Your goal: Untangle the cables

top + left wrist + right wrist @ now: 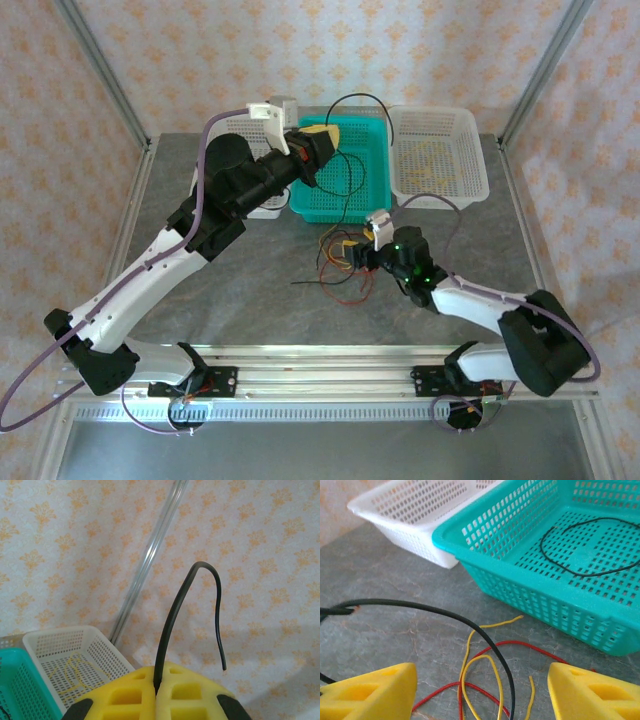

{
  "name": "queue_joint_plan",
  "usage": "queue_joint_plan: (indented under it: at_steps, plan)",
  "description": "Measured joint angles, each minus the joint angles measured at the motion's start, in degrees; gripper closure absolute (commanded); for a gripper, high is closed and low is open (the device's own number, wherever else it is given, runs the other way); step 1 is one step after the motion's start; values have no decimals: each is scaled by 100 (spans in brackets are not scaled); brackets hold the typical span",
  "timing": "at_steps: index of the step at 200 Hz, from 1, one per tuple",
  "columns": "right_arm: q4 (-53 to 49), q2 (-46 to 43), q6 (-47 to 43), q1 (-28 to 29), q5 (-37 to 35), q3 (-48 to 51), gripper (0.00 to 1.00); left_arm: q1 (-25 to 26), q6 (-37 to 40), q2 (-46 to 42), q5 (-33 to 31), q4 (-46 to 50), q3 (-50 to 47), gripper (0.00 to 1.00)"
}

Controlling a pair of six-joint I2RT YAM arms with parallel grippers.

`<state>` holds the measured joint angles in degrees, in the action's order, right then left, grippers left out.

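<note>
The cables (pixel 340 262) lie tangled on the table (pixel 250 300) beside the teal basket (pixel 325 212). Left gripper (pixel 156 696) is pinched shut on one black cable (pixel 168 625) over the basket. Right gripper (pixel 482 690) hangs wide open above the pile, empty. If that strand snags, the pile probably drags along.

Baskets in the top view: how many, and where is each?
3. A teal basket sits centre-far. A white basket holding yellow wire is right of it. A second white basket is left of it, partly hidden behind the left arm.
</note>
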<state>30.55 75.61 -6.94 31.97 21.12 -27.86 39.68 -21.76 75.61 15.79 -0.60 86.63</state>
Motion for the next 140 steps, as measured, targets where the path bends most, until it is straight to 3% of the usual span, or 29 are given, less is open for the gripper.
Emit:
queue_joint_plan:
  at_steps: [83, 112, 140]
  plan:
    - [522, 1141, -389, 0, -35, -520, 33, 0, -4, 0, 24, -2, 0, 100]
    - [625, 1427, -420, 0, -103, -704, 45, 0, -4, 0, 22, 0, 0, 100]
    - [697, 1582, -455, 0, -184, -776, 65, 0, -2, 0, 22, 4, 0, 100]
